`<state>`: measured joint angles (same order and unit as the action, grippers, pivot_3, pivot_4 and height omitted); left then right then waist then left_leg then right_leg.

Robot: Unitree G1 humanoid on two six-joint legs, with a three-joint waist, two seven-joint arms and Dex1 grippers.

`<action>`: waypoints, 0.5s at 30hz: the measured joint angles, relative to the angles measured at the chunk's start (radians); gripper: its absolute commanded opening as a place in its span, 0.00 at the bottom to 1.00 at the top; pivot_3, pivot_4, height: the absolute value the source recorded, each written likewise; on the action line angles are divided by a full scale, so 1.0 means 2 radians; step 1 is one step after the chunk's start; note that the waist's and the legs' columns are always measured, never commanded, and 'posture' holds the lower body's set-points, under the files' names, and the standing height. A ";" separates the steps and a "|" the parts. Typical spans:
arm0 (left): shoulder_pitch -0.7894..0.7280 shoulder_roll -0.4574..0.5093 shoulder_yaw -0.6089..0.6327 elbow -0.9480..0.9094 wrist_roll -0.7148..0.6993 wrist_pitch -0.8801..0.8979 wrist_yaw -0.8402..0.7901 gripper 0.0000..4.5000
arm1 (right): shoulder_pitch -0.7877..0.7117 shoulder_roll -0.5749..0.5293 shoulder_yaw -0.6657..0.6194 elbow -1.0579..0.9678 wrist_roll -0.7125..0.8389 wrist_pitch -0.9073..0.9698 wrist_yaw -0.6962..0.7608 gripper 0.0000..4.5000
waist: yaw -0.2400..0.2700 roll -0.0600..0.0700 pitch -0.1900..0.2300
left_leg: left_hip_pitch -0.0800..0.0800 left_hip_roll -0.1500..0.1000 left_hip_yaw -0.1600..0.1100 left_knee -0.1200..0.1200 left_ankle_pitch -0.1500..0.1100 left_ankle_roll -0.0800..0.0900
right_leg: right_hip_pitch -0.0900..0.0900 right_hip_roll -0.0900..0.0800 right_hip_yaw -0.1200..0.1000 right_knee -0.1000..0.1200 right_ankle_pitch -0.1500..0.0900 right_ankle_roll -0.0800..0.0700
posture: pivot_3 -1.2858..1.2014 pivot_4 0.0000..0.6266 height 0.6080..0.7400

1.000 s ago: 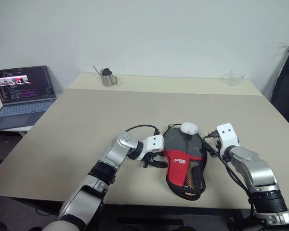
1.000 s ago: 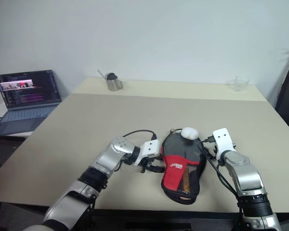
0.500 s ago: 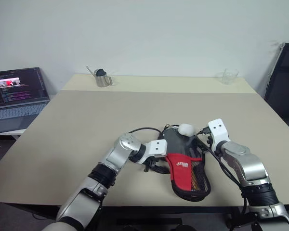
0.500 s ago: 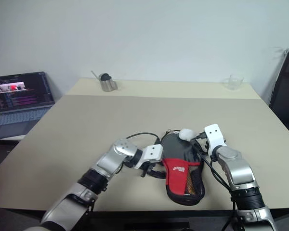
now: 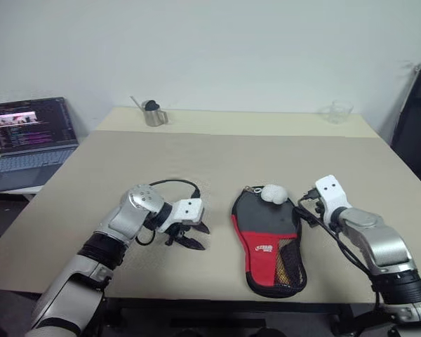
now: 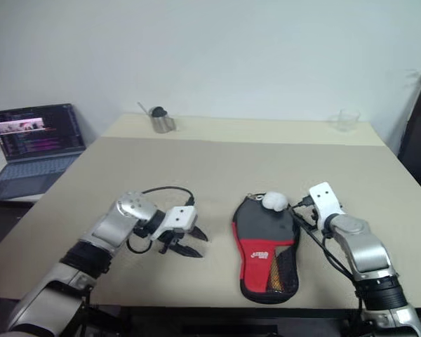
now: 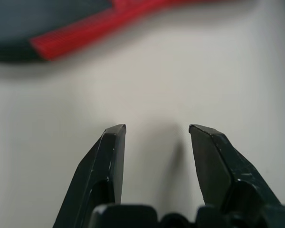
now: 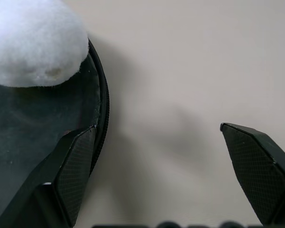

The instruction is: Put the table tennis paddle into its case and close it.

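1. The bench [image 5: 196, 154] was a broad, matte beige slab with a seam running across its far part
2. A laptop [image 5: 29, 137] sat open on a lower surface off the bench's left edge, its screen lit
3. The case [image 5: 269, 239] lay flat on the bench between the two arms, a paddle-shaped soft pouch: dark grey fabric at the rounded far end, a red panel with a white logo in the middle, black mesh toward the near end. Its outline looked closed all round; the paddle itself could not be seen
4. A fluffy white ball charm [image 5: 274, 193] rested on the case's far end
5. A small metal jug [image 5: 154, 114] and a clear glass cup [image 5: 339, 111] stood well apart near the bench's far edge
6. The left gripper [image 5: 189, 236] hung just above bare bench, well to the left of the case, its jaws partly open and empty
7. The right gripper [image 8: 166, 175] sat at the case's right edge by the charm, jaws spread wide, gripping nothing; one finger [image 8: 73, 166] overlapped the case's rim
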<state>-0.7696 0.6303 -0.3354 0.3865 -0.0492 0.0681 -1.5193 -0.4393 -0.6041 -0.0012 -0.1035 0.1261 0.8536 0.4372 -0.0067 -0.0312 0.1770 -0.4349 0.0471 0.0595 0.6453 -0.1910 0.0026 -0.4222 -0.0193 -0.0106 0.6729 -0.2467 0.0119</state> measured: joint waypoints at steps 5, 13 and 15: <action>-0.058 -0.058 0.050 0.001 -0.054 0.037 0.028 0.51 | -0.009 -0.060 -0.051 -0.038 0.037 0.025 0.053 1.00 | 0.006 0.000 0.000 | 0.000 0.000 0.000 0.000 0.000 0.000 | 0.001 0.000 0.000 -0.001 0.000 0.001 | 0.52 0.24 1.00; -0.063 -0.172 0.036 0.056 -0.029 0.038 0.129 0.51 | -0.074 -0.034 -0.096 -0.023 0.100 0.049 0.072 1.00 | -0.002 0.000 0.000 | 0.001 -0.001 0.000 0.000 0.000 0.000 | 0.000 0.003 0.000 0.001 0.000 -0.001 | 0.52 0.24 1.00; -0.063 -0.202 0.020 0.087 -0.017 0.034 0.148 0.51 | -0.091 -0.013 -0.085 -0.023 0.107 0.051 0.070 1.00 | -0.001 0.000 0.000 | 0.001 -0.001 0.000 0.000 0.000 0.000 | 0.000 0.003 0.000 0.002 0.000 -0.001 | 0.52 0.24 1.00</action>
<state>-0.8958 0.2268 -0.2956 0.5603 -0.0841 0.1357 -1.2224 -0.6204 -0.6310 -0.1710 -0.1495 0.3403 0.9557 0.5765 -0.0096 -0.0314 0.1769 -0.4323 0.0459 0.0592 0.6451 -0.1909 0.0026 -0.4218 -0.0132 -0.0097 0.6759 -0.2471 0.0098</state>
